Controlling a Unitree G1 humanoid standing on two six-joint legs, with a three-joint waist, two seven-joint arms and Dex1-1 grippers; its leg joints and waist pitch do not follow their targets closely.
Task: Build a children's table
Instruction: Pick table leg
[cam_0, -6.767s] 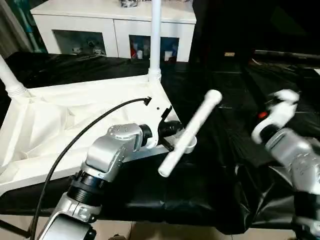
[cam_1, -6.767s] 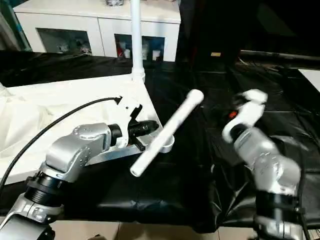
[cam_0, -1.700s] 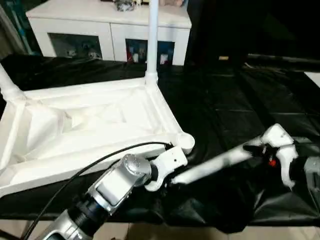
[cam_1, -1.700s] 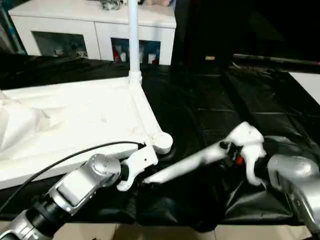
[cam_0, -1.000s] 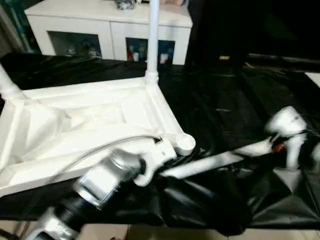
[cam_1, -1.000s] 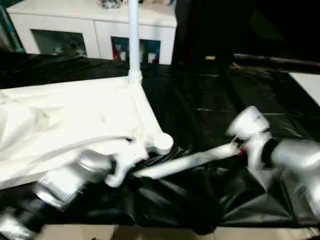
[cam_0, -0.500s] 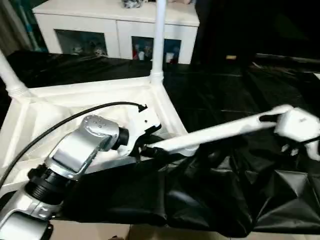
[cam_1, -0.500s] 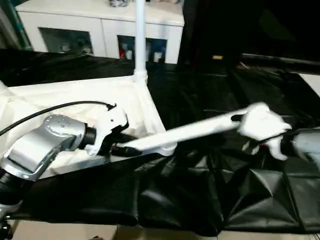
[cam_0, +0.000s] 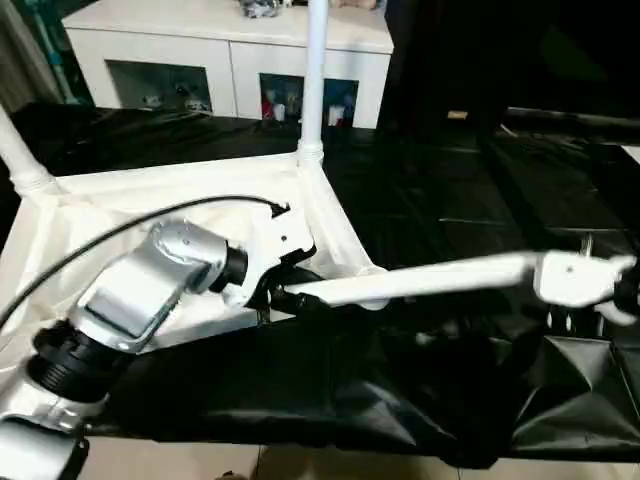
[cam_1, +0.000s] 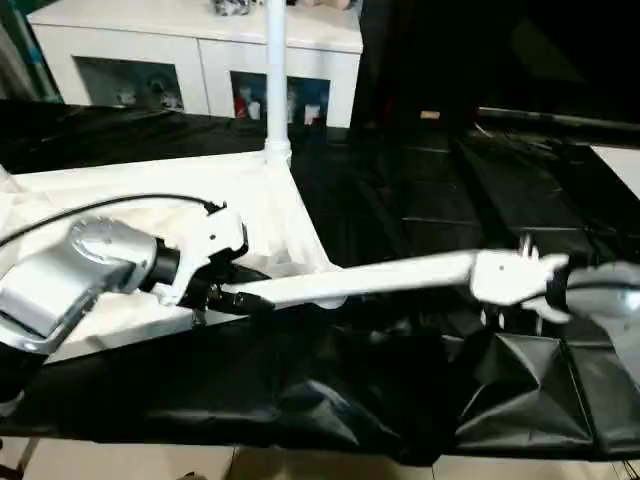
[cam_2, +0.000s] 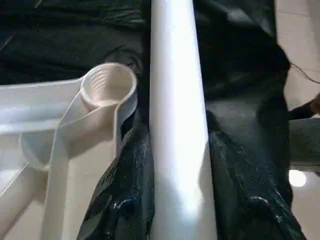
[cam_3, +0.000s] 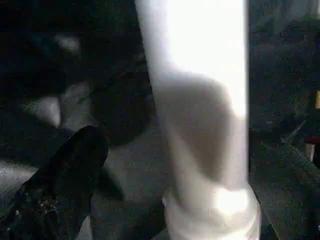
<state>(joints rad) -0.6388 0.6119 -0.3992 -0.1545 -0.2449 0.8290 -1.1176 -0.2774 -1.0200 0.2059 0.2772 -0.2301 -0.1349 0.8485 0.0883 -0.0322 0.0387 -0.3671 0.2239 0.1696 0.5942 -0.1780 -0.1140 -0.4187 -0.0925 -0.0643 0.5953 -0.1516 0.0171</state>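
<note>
Left gripper (cam_0: 283, 296) jaws clenched on loose white leg (cam_0: 420, 282), level beside upturned children's table (cam_0: 120, 225) socket (cam_2: 108, 85), right gripper (cam_0: 590, 285) jaws released

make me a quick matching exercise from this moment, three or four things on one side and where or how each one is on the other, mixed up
Things
1. loose leg
2. corner socket
3. fitted leg
4. left end effector

States
A. stands upright at the far corner of the upside-down tabletop
B. empty, its threads showing
C. shut on one end of the loose leg
D. lies roughly level across the black cover, spanning between the two arms

Pairs: 1-D, 2-B, 3-A, 4-C
</note>
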